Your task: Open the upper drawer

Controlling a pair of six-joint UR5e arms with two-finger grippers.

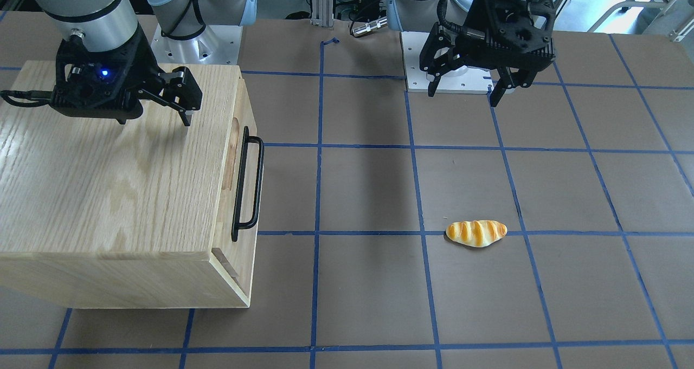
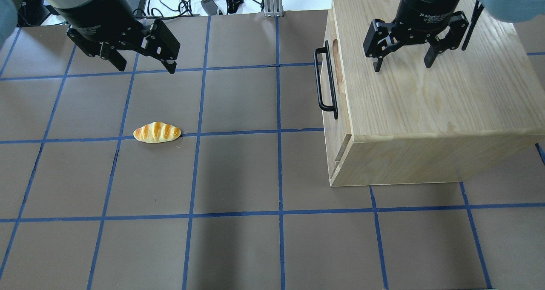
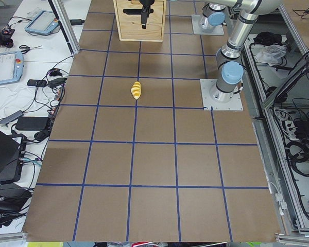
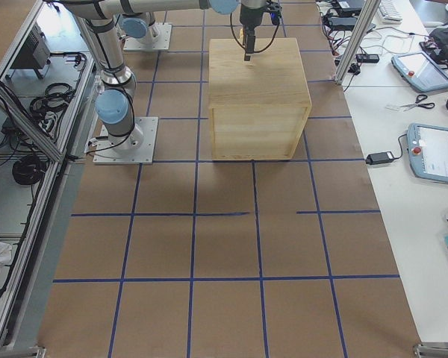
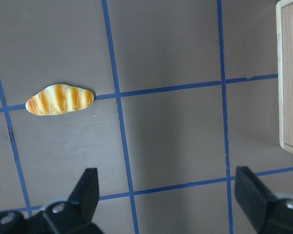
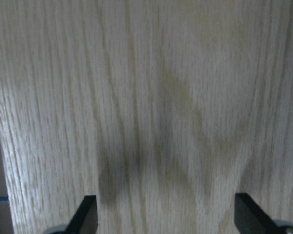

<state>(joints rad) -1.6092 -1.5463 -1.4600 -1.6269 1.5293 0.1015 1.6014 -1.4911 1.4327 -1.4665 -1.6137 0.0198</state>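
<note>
The upper drawer [image 2: 337,62] is the top front panel of the oak cabinet [image 2: 425,94]; its long black bar handle [image 2: 324,82] and oval recess face the table's middle. The panel sits flush with the cabinet front, also in the front-facing view [image 1: 233,152], where its handle [image 1: 248,185] shows too. My right gripper [image 2: 402,66] hovers open and empty over the cabinet top, behind the handle; the right wrist view [image 6: 166,214] shows only oak grain. My left gripper [image 2: 147,68] hangs open and empty above the table, far from the cabinet.
A toy bread roll [image 2: 157,132] lies on the brown gridded table, in front of the left gripper; it also shows in the left wrist view [image 5: 58,100]. The cabinet's corner [image 5: 290,73] shows at that view's right edge. Cables and devices lie beyond the table's far edge.
</note>
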